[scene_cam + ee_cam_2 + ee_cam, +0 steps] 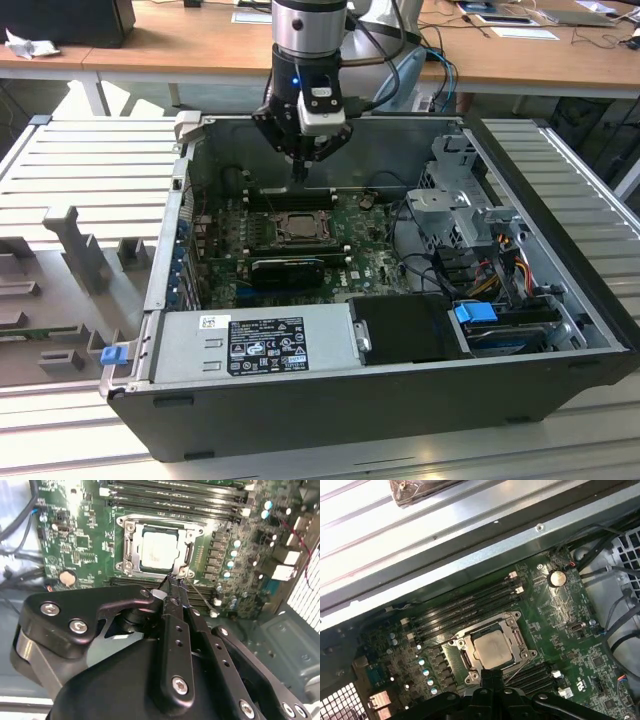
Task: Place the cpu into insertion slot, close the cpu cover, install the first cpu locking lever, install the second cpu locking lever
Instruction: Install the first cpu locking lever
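The one cpu (159, 550), a flat square of dull silvery metal, sits in the dark slot (189, 555) on the green board (80, 555). The single cover (160, 521), a thin bright frame with its centre cut out, lies flat around it. The black claw (173, 582) has its two fingers pinched together, tip in the air above the board. One round, shiny coin cell (557, 578) sits on the board.
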